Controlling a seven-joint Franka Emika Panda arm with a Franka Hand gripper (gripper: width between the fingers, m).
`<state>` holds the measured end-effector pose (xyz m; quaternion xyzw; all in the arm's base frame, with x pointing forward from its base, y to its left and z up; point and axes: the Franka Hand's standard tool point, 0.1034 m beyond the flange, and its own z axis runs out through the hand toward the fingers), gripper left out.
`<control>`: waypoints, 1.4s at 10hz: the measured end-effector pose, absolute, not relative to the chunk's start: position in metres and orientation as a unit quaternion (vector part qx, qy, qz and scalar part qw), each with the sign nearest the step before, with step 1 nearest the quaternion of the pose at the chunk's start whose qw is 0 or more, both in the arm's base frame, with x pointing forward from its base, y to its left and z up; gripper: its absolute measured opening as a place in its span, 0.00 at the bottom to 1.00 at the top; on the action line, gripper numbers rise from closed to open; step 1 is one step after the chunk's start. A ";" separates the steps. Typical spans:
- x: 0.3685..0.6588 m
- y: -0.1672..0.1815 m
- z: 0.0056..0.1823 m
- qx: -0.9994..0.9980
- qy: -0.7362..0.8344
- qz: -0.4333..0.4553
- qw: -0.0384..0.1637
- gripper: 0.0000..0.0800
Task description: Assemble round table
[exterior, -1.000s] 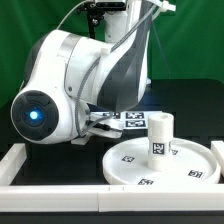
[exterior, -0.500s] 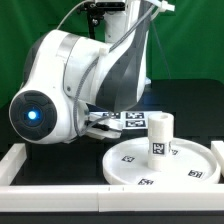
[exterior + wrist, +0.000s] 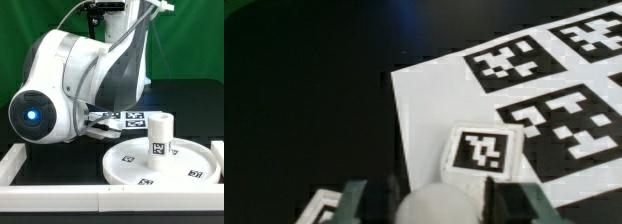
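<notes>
The claw point(image 3: 438, 198) clasps the cross-shaped base point(image 3: 480, 150) over the marker board point(image 3: 441, 92); near that board, the leg point(image 3: 159, 135) stands upright on the round disc point(image 3: 110, 168).

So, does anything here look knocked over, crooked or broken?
The cross-shaped base is tipped on its side. The leg stands upright on the round disc, which lies flat. The marker board lies flat too. A white part sits between the fingers of the tool; it is gripped.
</notes>
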<state>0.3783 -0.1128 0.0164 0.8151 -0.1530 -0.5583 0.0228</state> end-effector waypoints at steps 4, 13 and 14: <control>0.396 -0.118 0.040 0.835 -0.140 -0.533 0.005 0.28; 0.488 -0.125 0.096 0.960 -0.086 -0.265 -0.031 0.28; 0.494 -0.126 0.099 0.972 -0.070 -0.220 -0.029 0.28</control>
